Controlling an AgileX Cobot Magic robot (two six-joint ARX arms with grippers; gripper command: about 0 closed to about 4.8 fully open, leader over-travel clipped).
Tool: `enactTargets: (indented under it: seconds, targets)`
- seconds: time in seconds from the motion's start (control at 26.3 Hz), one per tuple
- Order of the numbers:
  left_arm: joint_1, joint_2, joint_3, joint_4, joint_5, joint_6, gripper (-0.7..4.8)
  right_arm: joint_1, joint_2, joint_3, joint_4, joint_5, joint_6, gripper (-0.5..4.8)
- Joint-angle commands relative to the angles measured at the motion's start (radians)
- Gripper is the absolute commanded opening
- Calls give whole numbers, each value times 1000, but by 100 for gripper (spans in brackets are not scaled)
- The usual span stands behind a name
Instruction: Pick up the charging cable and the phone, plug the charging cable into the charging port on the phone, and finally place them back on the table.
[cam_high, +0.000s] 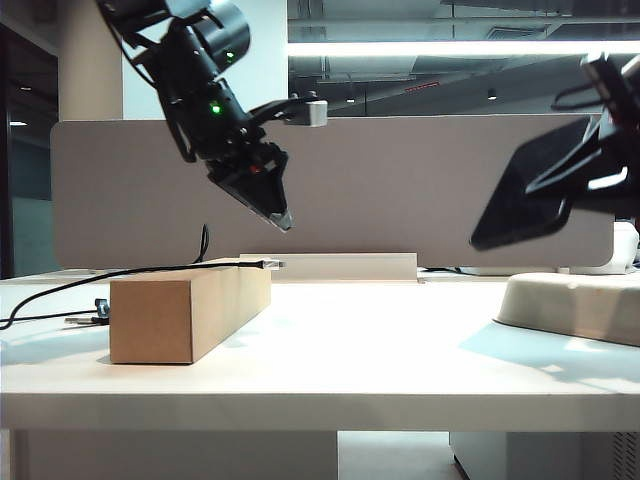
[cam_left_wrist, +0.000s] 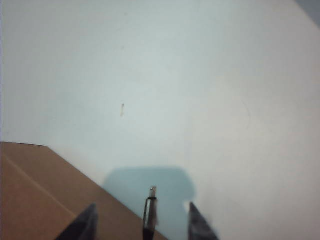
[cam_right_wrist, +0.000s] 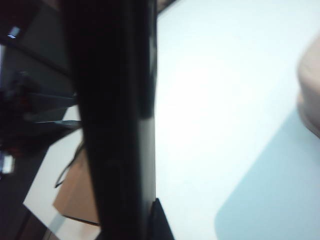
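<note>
Above the brown cardboard box (cam_high: 190, 312), the left gripper (cam_left_wrist: 142, 222) has jaws apart above the black charging cable's silvery plug (cam_left_wrist: 151, 207); the right gripper (cam_high: 600, 165), raised over the white counter (cam_high: 380, 350), is clamped on the glossy black phone (cam_high: 525, 195), ready for plugging.

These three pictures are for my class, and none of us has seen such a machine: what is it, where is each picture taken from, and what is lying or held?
It is a robot with two arms, each ending in a two-finger tool. The side picture comes from a camera off the arms; the other two sit on the wrists. On the white table stand a cardboard box and a beige tray. The charging cable lies over the box, plug jutting past its end. The left tool hangs open above that plug, holding nothing. The right tool, up at the right, is shut on the phone, held tilted in the air.
</note>
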Motion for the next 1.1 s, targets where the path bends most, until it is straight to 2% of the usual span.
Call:
enactTargets:
  seconds: [0.04,0.23,0.53,0.91,1.1]
  targets:
    - [-11,36,56,-81,-16,39,225,2,-44,7,-8,-23,-12,-7]
    - [-11,98,162,-227,-52,83,225,2,-72,7,-55,-24,-29,-7]
    - [-11,138,180,-210,-70,114,224,2,-72,6,-71,-42,-34,-7]
    - [-12,166,180,-150,-80,112,209,2,-72,6,-71,-42,-34,-7]
    - [-13,177,180,-163,-88,109,209,2,-72,6,-71,-42,-52,-7]
